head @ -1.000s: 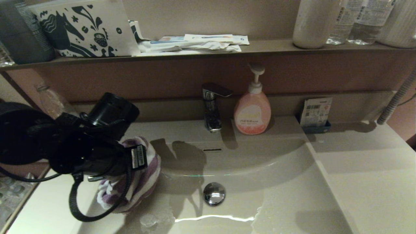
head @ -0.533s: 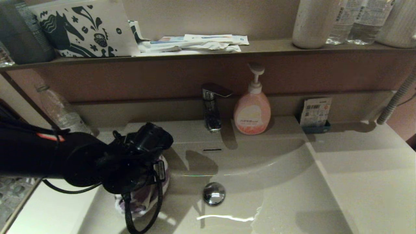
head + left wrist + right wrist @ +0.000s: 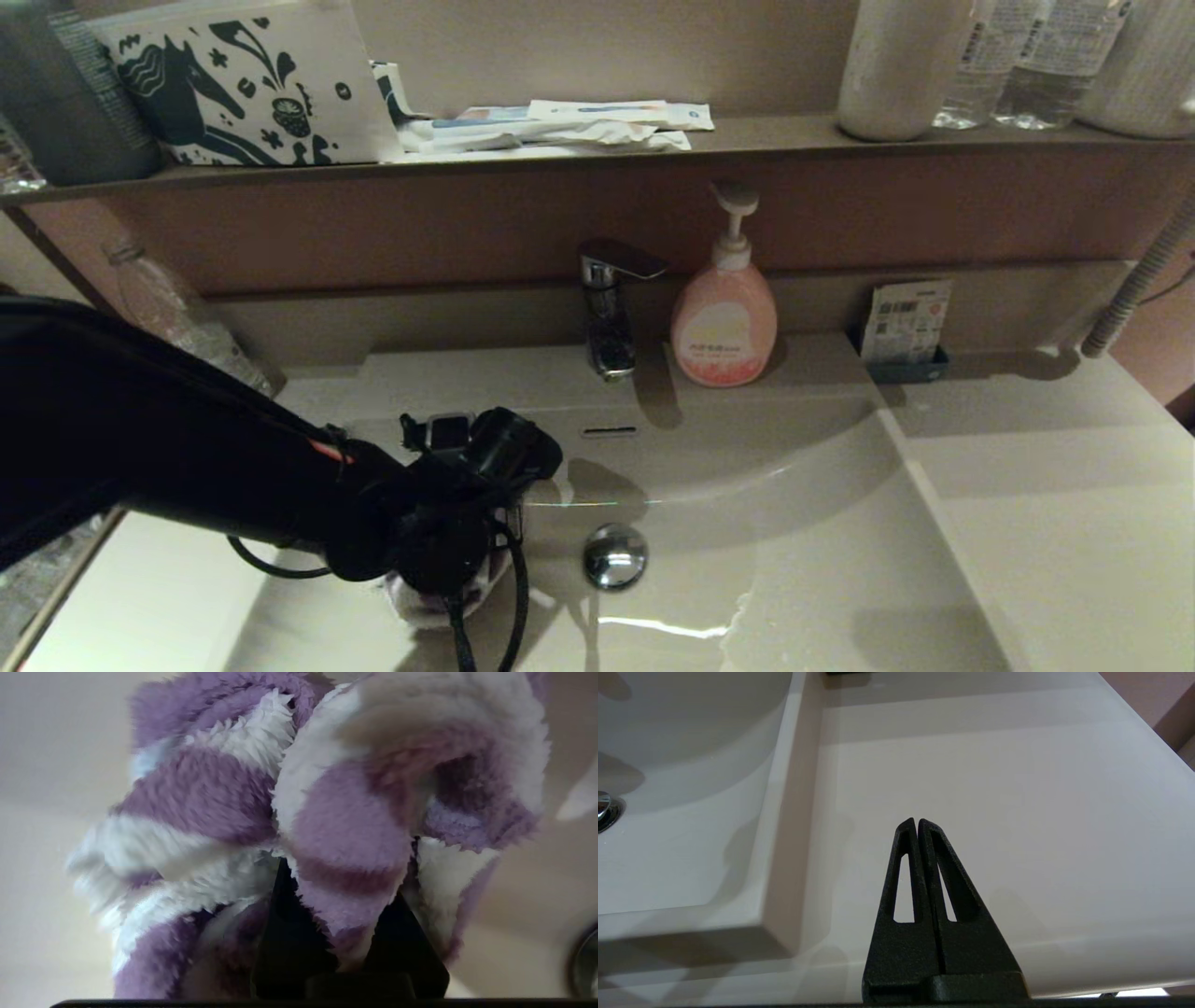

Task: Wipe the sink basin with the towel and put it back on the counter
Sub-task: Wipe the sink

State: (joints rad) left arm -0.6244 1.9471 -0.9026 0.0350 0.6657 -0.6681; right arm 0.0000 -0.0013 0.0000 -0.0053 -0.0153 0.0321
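The purple-and-white striped towel (image 3: 327, 812) is bunched up and pinched in my left gripper (image 3: 345, 896), which is shut on it. In the head view only a small edge of the towel (image 3: 411, 602) shows under the gripper (image 3: 448, 569), low inside the cream-white sink basin (image 3: 747, 485), just left of the chrome drain plug (image 3: 615, 555). My right gripper (image 3: 917, 822) is shut on nothing and hovers over the counter (image 3: 994, 788) to the right of the basin; the head view does not show it.
A chrome faucet (image 3: 609, 303) and a pink soap bottle (image 3: 725, 313) stand behind the basin. A small packet in a dark holder (image 3: 906, 327) sits at the back right. A brown shelf (image 3: 747, 140) above carries bottles, packets and a patterned pouch (image 3: 238, 84).
My left arm has swung rightward and down, carrying the towel from the basin's left rim to its floor beside the drain plug. The right gripper's earlier place is not shown.
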